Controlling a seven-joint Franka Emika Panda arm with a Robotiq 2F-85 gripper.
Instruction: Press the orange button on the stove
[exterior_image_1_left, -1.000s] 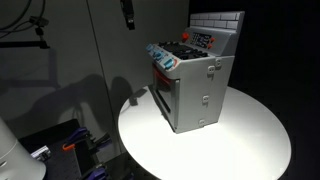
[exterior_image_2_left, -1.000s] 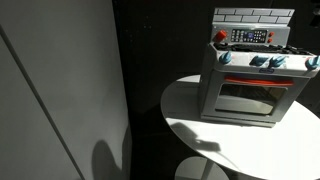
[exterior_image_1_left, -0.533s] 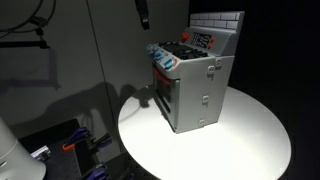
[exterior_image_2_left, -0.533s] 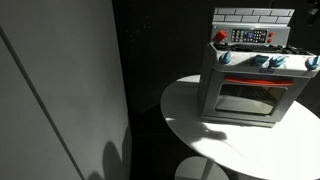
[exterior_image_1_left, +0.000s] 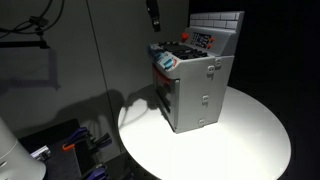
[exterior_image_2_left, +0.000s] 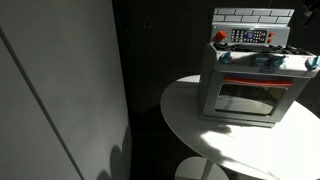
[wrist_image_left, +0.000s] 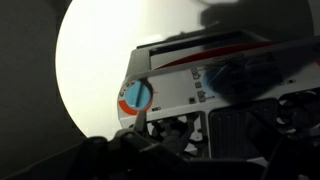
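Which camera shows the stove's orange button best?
The exterior view facing the stove front-on: the orange button shows clearly beside the control panel. The angled exterior view shows the button as a speck. The wrist view doesn't clearly show it.

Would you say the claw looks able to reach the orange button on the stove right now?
Probably yes: the claw hangs in open air up beside the stove, and nothing shows between it and the orange button.
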